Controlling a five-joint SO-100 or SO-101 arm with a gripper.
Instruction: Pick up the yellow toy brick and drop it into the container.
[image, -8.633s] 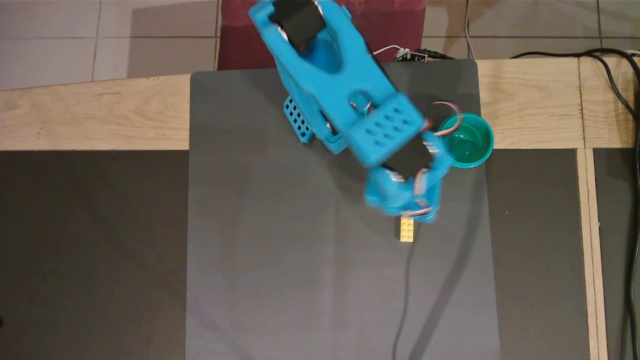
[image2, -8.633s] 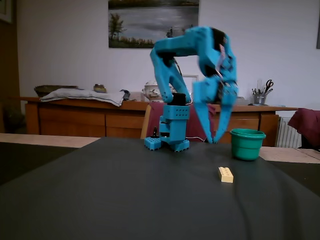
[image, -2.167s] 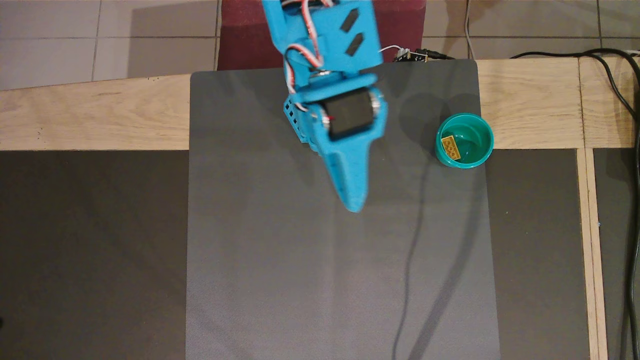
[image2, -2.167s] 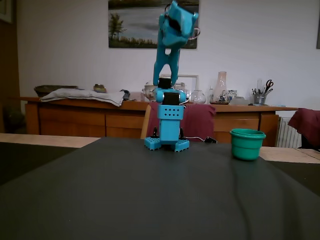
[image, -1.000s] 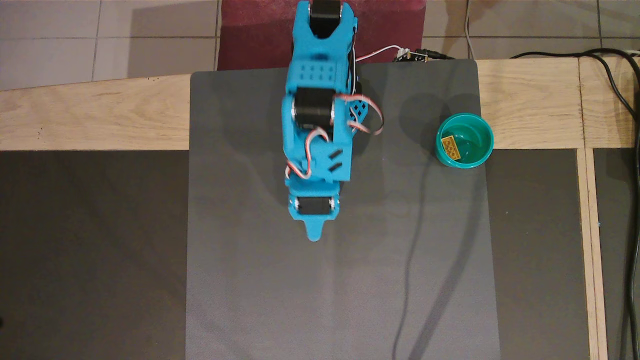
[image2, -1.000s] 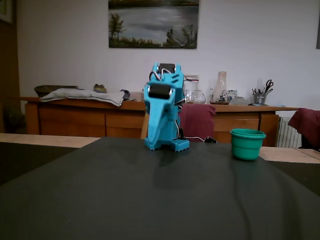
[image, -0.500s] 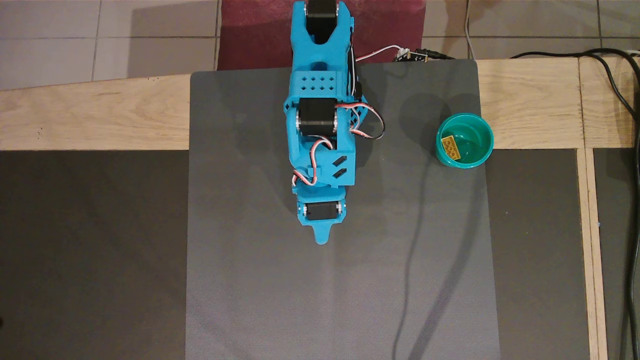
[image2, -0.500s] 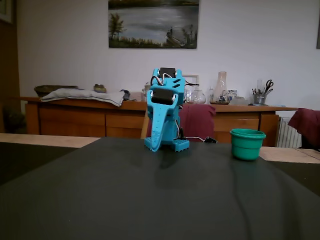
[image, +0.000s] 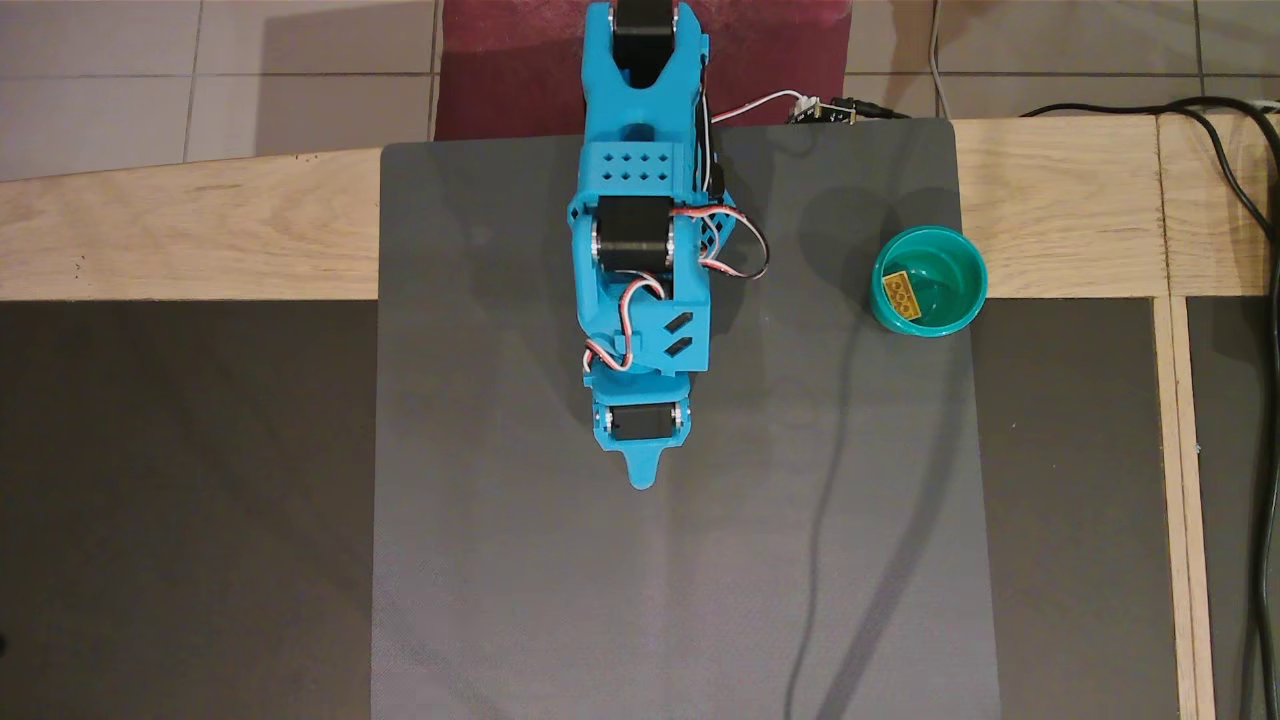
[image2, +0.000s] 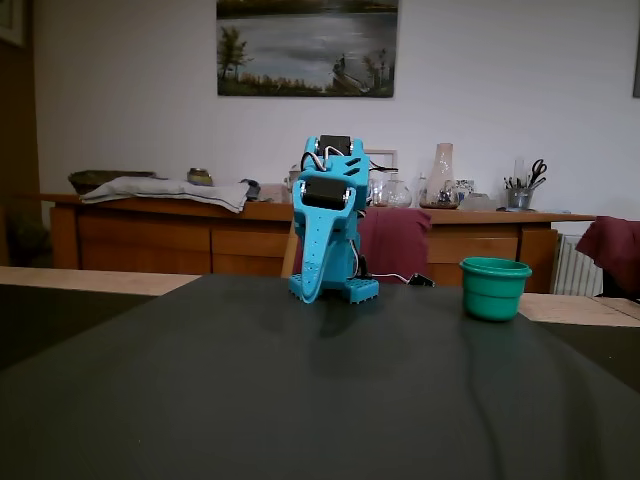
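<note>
In the overhead view we see the yellow toy brick lying inside the container, against its left inner wall, studs up. The container stands on the right edge of the grey mat, well apart from the blue arm. In the fixed view only the cup's outside shows. The gripper is folded down with its fingers together, holding nothing.

Mat open; only container stands right
</note>
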